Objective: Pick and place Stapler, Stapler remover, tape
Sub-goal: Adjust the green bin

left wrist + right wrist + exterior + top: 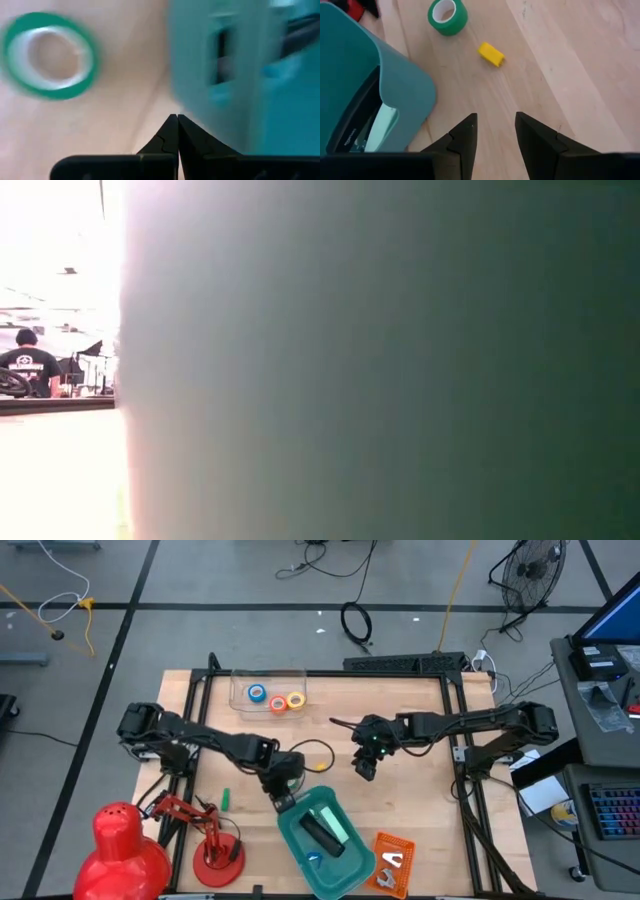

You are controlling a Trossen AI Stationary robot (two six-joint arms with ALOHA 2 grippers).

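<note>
A black stapler (322, 832) lies inside the teal bin (345, 875) at the table's near middle. In the bin too lies the blue stapler remover; to the bin's right is an orange basket with white and grey pieces. A green tape roll (50, 55) lies flat on the wood just beside my left gripper (177, 120), which is shut and empty at the bin's far left corner (283, 800). Blue, orange and yellow tape rolls (276, 699) sit in a clear tray at the far side. My right gripper (495, 125) hovers open and empty over bare wood right of the bin's far end (364, 770).
A small yellow block (491, 53) lies between my right gripper and the green roll (447, 16). A small green block (225, 800) and a red desk lamp (215, 845) are at the near left. The bin's wall (400, 360) fills the low view; a person (28, 365) stands far behind.
</note>
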